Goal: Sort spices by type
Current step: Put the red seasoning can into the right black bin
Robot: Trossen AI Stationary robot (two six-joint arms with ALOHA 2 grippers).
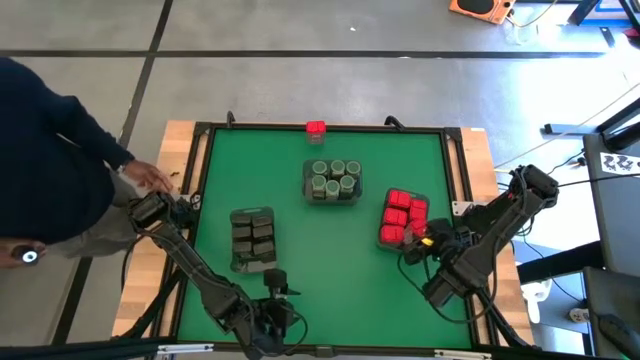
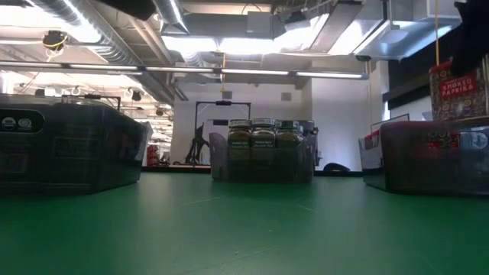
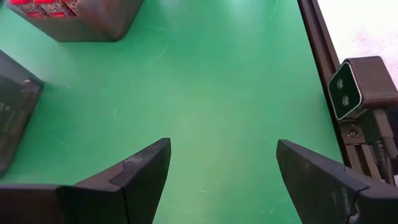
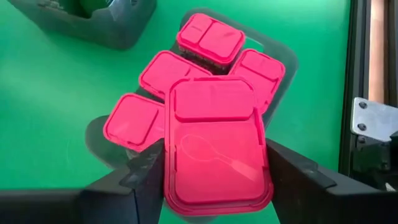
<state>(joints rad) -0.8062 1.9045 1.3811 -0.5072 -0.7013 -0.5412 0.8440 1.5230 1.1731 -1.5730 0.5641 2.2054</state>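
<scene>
Three grey trays stand on the green table. The left tray [image 1: 252, 240] holds dark grey tins, the middle tray [image 1: 333, 183] round jars [image 2: 263, 137], and the right tray [image 1: 403, 218] several red boxes [image 4: 208, 37]. My right gripper [image 4: 214, 155] hangs over the right tray's near end, shut on one more red box [image 2: 458, 90]. A lone red box [image 1: 316, 128] sits at the table's far edge. My left gripper [image 3: 224, 155] stands open over bare green near the table's front edge [image 1: 272, 288], with nothing between its fingers. My right gripper pinches the red box by its two long sides [image 4: 171, 180], one finger on each, with the lid facing the wrist. The fingers come from above, slanting down. The box is lifted clear, just above the red boxes in the right tray [image 2: 432, 156].
A person in dark clothes stands at the table's left edge, a hand [image 1: 150, 178] near the left arm's base. The low camera [image 3: 360, 87] sits on the front rail beside my left gripper. Bare green lies between the trays and along the front.
</scene>
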